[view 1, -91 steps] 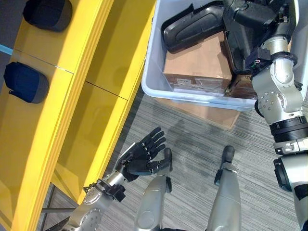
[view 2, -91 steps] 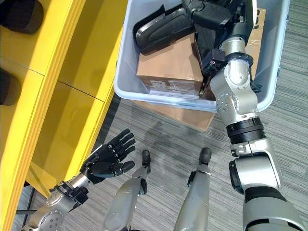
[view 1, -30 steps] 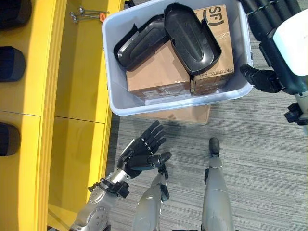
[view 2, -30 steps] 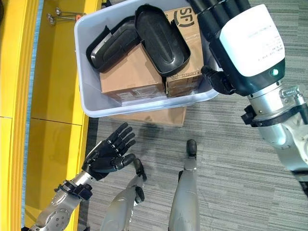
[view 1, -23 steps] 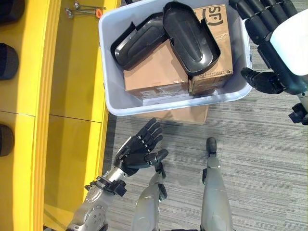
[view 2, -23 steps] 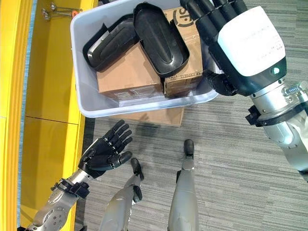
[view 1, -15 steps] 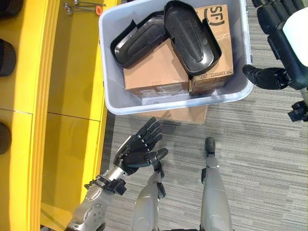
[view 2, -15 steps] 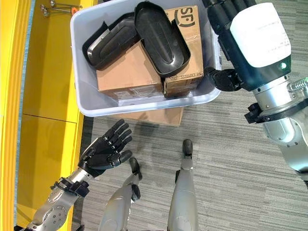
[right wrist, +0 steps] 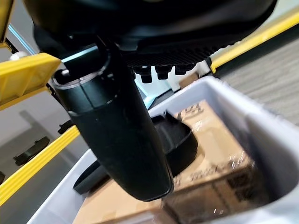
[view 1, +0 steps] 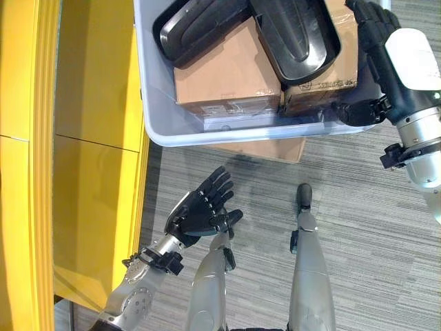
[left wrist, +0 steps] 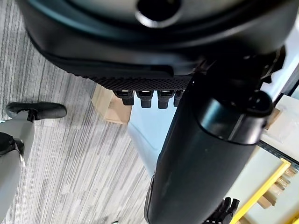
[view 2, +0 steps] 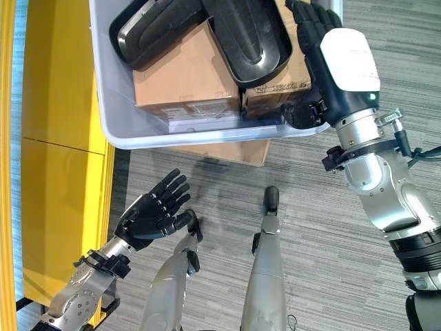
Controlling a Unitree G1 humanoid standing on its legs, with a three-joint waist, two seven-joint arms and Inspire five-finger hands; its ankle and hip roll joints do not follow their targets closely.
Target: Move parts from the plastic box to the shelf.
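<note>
Pale grey plastic box standing on the striped grey carpet, just beside the yellow shelf on the robot's left. Inside the box lie two black moulded parts: an oval, tray-like part resting across a smaller cardboard carton, and a longer curved part lying over the far edge of a larger cardboard carton. A further flat piece of cardboard shows under the box's near wall.

Right hand: held over the box's near right corner, its white-covered back turned up, fingers extended and spread above the smaller carton, thumb down by the near rim; it holds nothing. In the right wrist view the oval part lies past the fingertips, apart from them.

Left hand: raised above the carpet, in front of the box and near the shelf's edge, palm inward, fingers straight and fanned, empty.
</note>
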